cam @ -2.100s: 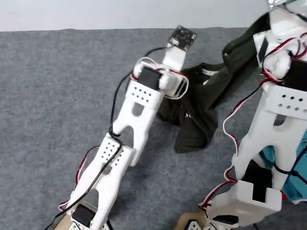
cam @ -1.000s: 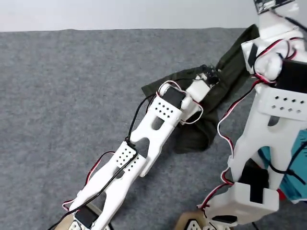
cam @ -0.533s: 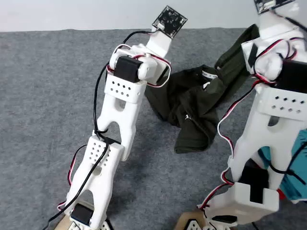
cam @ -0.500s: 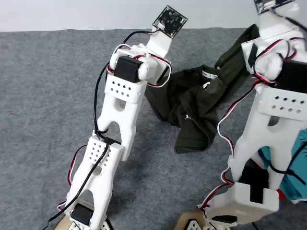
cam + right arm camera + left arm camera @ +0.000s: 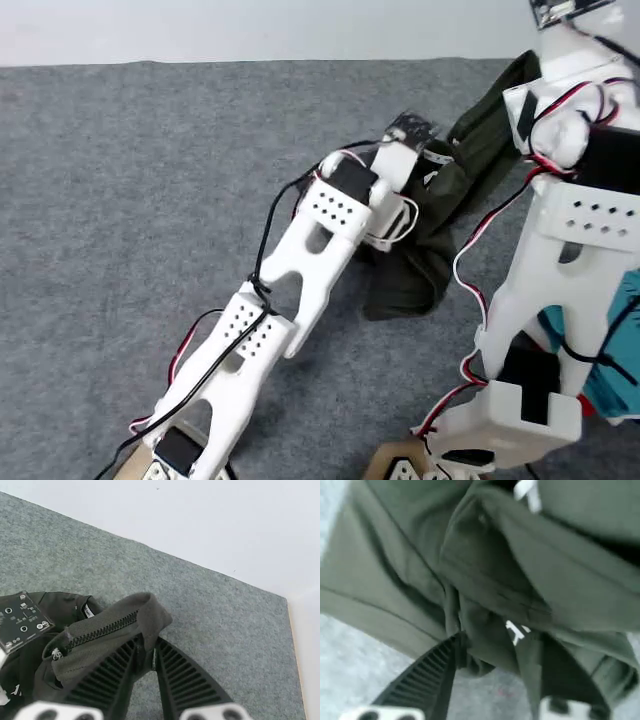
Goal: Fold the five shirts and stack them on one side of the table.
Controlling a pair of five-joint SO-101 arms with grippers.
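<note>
Left arm (image 5: 320, 230) drops back from its raised pose onto the dark green shirt (image 5: 405, 280), right of centre, left fingers (image 5: 432, 677) open around a fold: a regrasp, I'd say. Right fingers (image 5: 175, 675) clamp the zippered edge high, upper right. Grey felt counter (image 5: 150, 200), white wall (image 5: 200, 520) behind.

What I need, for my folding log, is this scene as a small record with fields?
shirt: dark green, crumpled on the mat, one part lifted off it
left jaws: open, down at the shirt's folds
right jaws: shut on a zippered fold of the shirt, up above the mat
mat: grey
teal cloth: partly hidden behind the right arm
</note>
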